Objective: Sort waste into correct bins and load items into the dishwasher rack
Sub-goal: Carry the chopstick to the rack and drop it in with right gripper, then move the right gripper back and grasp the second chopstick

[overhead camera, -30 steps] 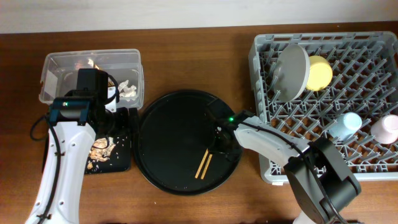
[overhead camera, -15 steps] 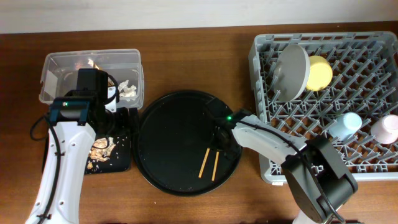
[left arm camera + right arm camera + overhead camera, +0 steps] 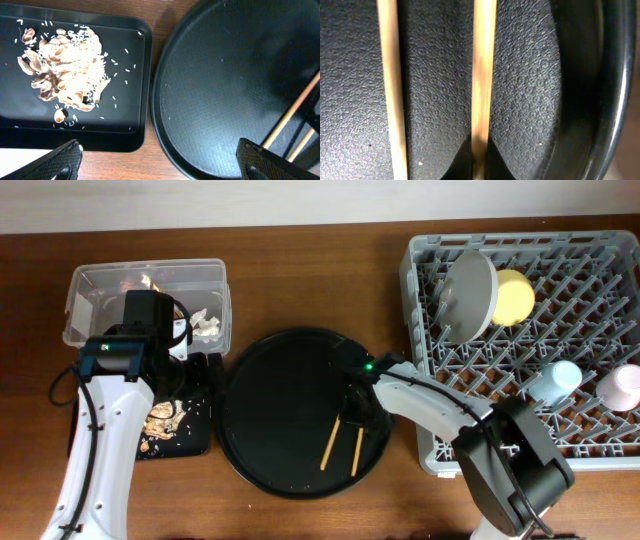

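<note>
My right gripper (image 3: 355, 418) is low over the right part of the large round black tray (image 3: 270, 390) and is shut on one wooden chopstick (image 3: 482, 75), which also shows in the overhead view (image 3: 357, 450). The other chopstick (image 3: 390, 90) lies loose to its left on the tray (image 3: 328, 445). My left gripper (image 3: 162, 167) is open and empty, above the gap between the shallow black tray (image 3: 135, 60) and the round tray. Food scraps (image 3: 65, 70) lie on the black tray. White tissue (image 3: 207, 323) and a shiny wrapper (image 3: 150, 280) lie in the clear tub (image 3: 90, 285).
The grey dishwasher rack (image 3: 600, 450) at the right holds the plate (image 3: 468, 295) upright, the yellow bowl (image 3: 517, 295), the blue cup (image 3: 562, 377) and the pink cup (image 3: 622, 385). The round tray's raised rim (image 3: 615, 90) is just right of my right gripper.
The two chopsticks, together a second ago, have spread apart. My right gripper has taken one and shifted it right and slightly toward the front. The left arm has not moved.
</note>
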